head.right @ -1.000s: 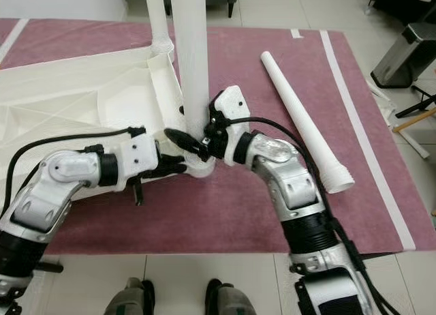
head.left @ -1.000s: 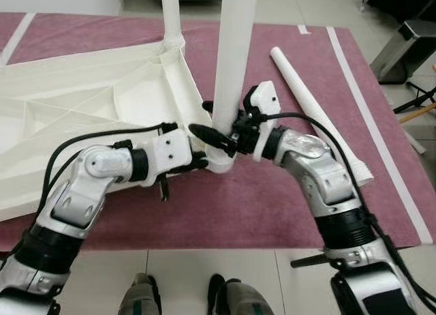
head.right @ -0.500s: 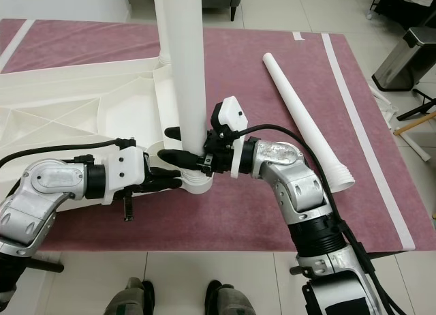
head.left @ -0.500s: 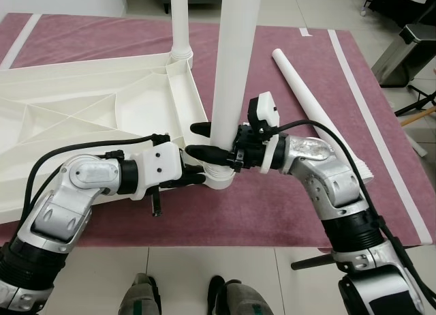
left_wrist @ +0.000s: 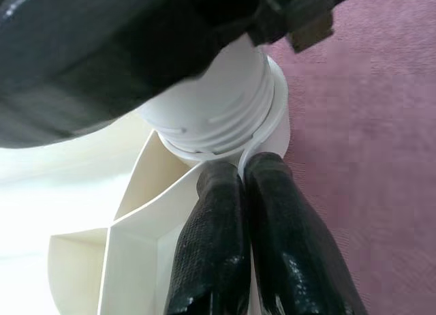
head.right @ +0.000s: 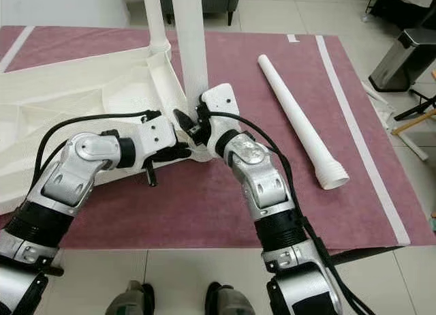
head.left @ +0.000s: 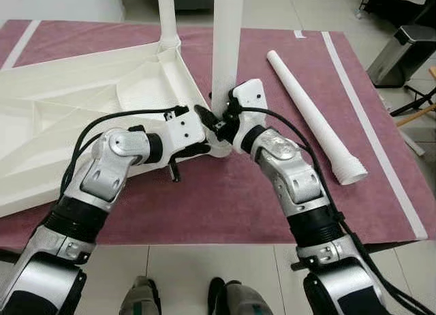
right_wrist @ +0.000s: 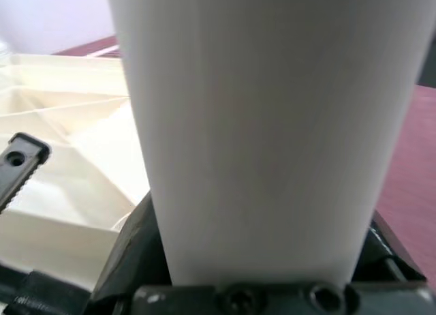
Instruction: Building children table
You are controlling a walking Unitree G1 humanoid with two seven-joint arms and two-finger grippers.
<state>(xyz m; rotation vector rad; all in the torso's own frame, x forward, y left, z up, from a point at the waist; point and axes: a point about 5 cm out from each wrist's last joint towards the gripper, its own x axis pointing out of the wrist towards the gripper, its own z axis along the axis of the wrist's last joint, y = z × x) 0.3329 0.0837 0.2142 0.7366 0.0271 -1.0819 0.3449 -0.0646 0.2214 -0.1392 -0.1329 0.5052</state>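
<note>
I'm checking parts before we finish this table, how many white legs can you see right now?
3: one leg standing at the tabletop's far corner, one leg upright at the near corner held by the right gripper, one leg lying on the mat. Others may be hidden.

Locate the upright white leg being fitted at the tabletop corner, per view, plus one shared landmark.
Left eye view: upright leg, top centre, held by the right gripper.
Right eye view: centre-left.
Left wrist view: its threaded base in the corner socket, above the left gripper.
Right wrist view: shaft close up.
Shared landmark: ribbed white tabletop.
</note>
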